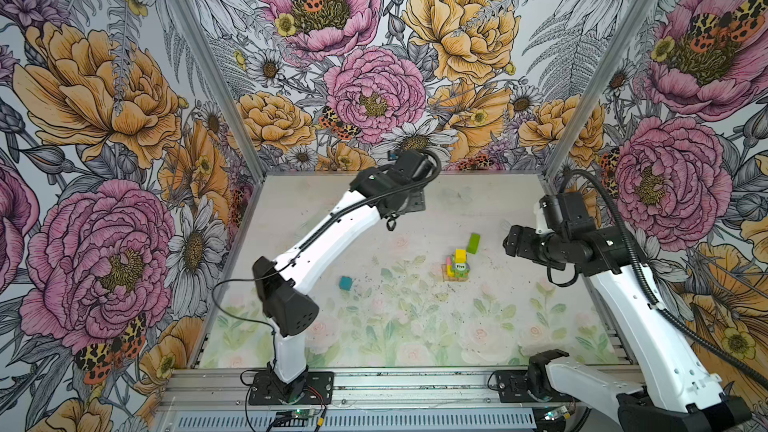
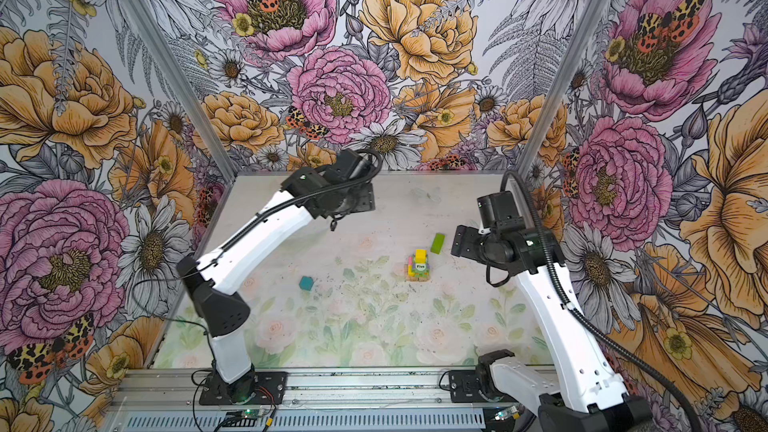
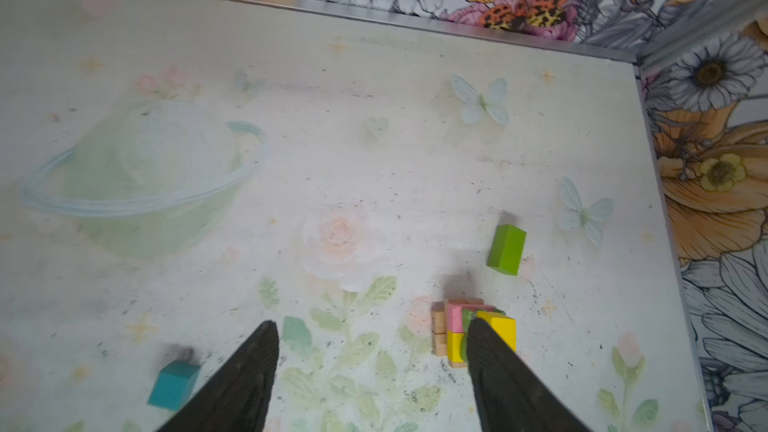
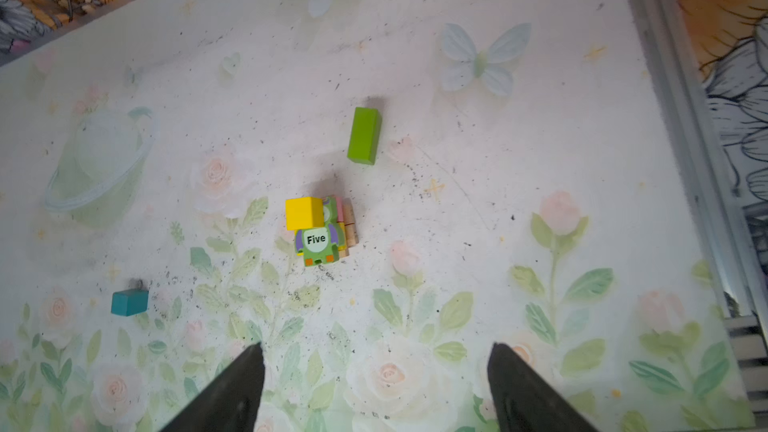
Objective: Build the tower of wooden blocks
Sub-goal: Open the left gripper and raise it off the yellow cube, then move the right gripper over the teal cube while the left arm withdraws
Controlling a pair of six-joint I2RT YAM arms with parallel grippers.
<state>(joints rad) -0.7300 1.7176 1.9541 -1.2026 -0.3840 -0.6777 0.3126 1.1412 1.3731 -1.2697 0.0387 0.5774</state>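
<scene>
matt painted green bar [image 4: 364, 135], bare wood bars [image 4: 352, 224]; scuffed tabletop [image 4: 457, 222]

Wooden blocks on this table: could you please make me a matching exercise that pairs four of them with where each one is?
1. lime-green wooden bar
2. teal wooden cube
3. yellow wooden cube
4. green printed wooden block marked "Five"

A. topmost on the wood block tower
B. lying loose, far to the tower's left in both top views
C. in the tower, below its top piece
D. lying loose, close beside the tower

Pairs: 1-D, 2-B, 3-A, 4-C.
</scene>
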